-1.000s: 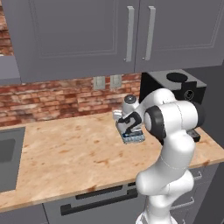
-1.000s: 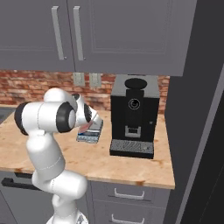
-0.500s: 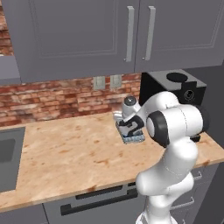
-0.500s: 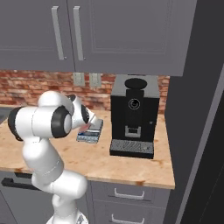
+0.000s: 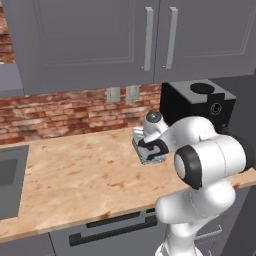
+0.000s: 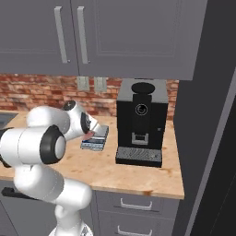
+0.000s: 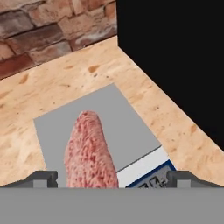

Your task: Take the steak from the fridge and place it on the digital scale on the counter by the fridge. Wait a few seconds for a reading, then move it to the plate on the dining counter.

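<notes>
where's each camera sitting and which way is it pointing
Left base view: behind the arm on its left, looking forward and down over the counter; the white arm rises at lower right.
Right base view: behind on the right, facing the coffee machine; the arm rises at lower left.
Hand view: on the hand, looking down at the steak on the scale; open jaws' tips at the bottom.
All three share the scale.

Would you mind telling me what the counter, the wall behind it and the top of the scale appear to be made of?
The counter looks like light wood with a matt finish: tan grain with darker flecks. The wall looks like rough red-brown brick with pale mortar lines. The digital scale has a flat, even grey top, probably plastic or brushed metal; the look leaves that open. The steak on it is marbled raw meat.
</notes>
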### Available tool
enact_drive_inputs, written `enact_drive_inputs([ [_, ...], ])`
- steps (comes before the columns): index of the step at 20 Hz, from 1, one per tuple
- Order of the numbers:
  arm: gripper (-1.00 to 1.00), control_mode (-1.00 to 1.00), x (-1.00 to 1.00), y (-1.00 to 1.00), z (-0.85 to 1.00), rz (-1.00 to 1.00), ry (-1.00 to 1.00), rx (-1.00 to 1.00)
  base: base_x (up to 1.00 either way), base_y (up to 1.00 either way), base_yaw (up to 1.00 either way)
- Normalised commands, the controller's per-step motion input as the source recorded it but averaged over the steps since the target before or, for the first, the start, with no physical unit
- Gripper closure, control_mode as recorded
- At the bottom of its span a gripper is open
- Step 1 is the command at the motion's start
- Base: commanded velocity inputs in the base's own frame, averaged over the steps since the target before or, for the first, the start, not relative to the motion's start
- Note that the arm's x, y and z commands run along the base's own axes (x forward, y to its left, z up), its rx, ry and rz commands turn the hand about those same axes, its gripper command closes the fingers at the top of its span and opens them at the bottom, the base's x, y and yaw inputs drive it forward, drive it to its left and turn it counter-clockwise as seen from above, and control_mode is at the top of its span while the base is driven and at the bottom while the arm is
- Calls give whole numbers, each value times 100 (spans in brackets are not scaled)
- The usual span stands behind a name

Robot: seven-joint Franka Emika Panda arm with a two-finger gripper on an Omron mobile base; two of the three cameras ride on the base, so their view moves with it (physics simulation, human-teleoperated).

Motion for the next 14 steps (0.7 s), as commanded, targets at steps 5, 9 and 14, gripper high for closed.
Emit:
enact_drive_inputs([
  [5,-100,-100,-24,0,57,0,0,0,0,0,0],
  [9,-100,-100,-10,0,46,0,1,0,0,0,0],
  [14,-100,-100,-5,0,15,0,1,0,0,0,0],
])
